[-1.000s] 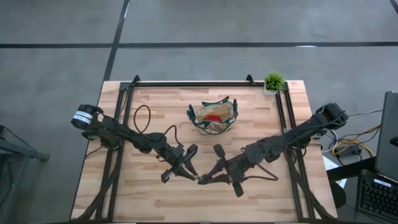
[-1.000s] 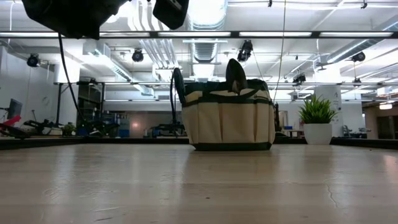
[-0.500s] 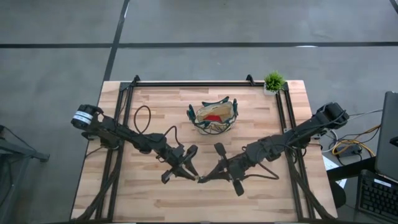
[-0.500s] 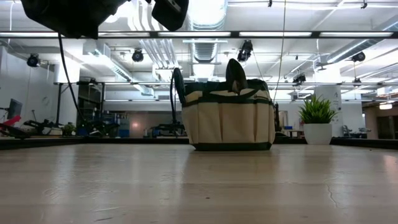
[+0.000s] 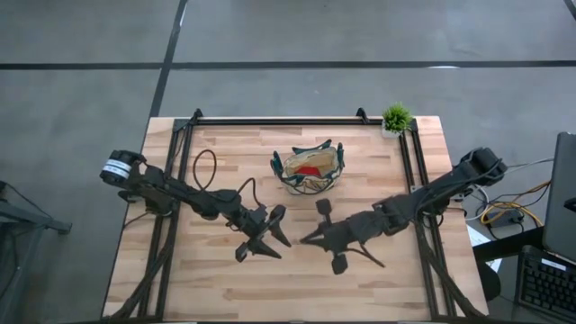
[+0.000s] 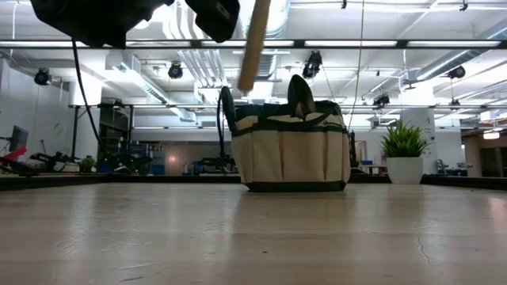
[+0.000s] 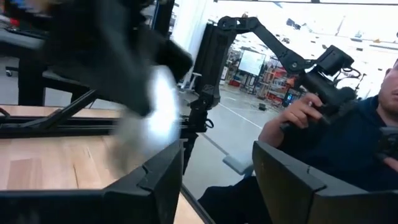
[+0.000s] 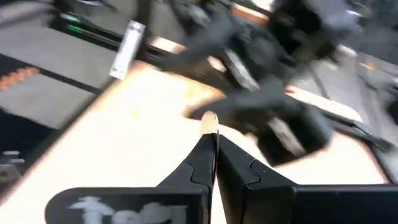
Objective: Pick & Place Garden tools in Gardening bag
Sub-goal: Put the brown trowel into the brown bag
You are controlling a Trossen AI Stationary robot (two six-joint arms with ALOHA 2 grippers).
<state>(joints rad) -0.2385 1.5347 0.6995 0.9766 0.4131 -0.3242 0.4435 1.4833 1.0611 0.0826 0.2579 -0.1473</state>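
Over light wooden table [image 5: 225, 279]: now pulling apart after touching tips; left gripper [image 5: 273, 236] spreading fingers wide, empty; right gripper [image 5: 306, 239] clamping shut on thin wooden handle [image 6: 253, 43], short of round tan fabric bag [image 5: 310, 168].

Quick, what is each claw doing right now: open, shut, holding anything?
Left gripper: open, holding nothing.
Right gripper: shut on a thin tool with a pale wooden handle.
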